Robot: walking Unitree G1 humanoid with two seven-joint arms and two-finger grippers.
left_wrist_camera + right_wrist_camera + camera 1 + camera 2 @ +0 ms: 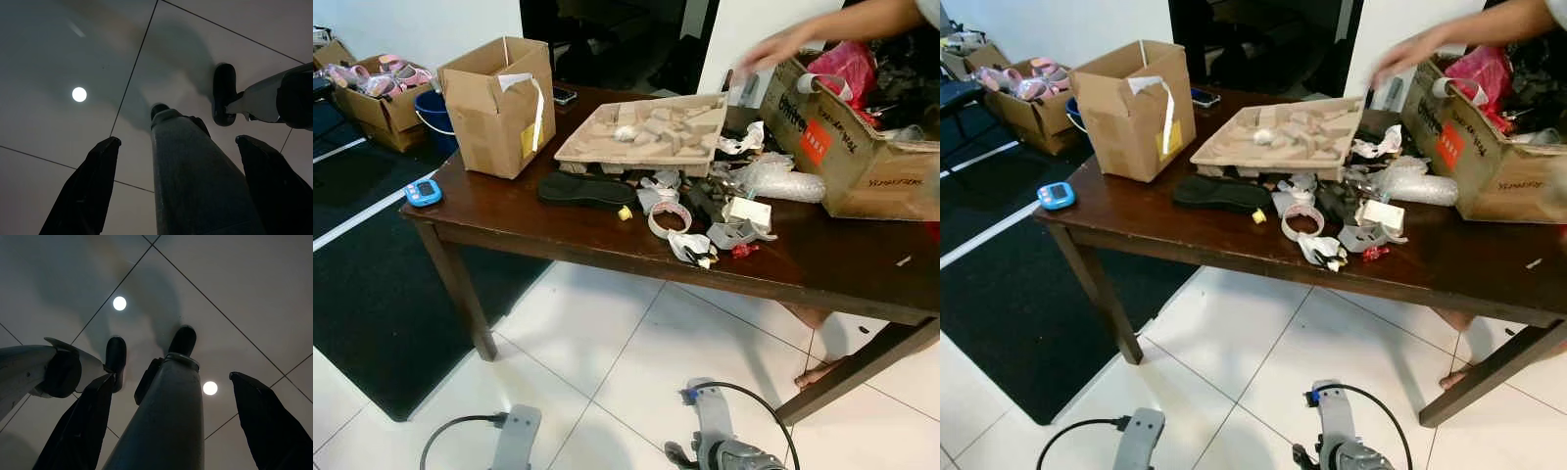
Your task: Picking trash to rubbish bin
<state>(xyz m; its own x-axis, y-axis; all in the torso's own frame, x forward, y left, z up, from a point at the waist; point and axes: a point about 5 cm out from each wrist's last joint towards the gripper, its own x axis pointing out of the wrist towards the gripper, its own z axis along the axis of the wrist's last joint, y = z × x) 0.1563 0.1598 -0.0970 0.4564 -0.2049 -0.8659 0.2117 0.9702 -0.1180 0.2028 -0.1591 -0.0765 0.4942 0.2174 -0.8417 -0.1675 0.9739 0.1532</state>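
Trash lies in a heap on the dark wooden table [519, 230]: a white tape roll [669, 217], crumpled scraps [693, 247], bubble wrap [773, 178], a black insole [585, 189] and a moulded pulp tray [646, 130]. Both my arms hang low in front of the table, left arm [514, 436] and right arm [715, 441]. The left gripper [177, 139] is open, pointing down at the floor tiles with nothing held. The right gripper [172, 376] is open too, over the tiles and my own legs.
An open cardboard box [496, 103] stands at the table's left. A larger box [847, 147] with a red bag sits at the right, and a person's hand [783, 44] reaches over it. Their foot [818, 372] is under the table. A blue bucket [435, 116] stands behind, a black mat [372, 284] left.
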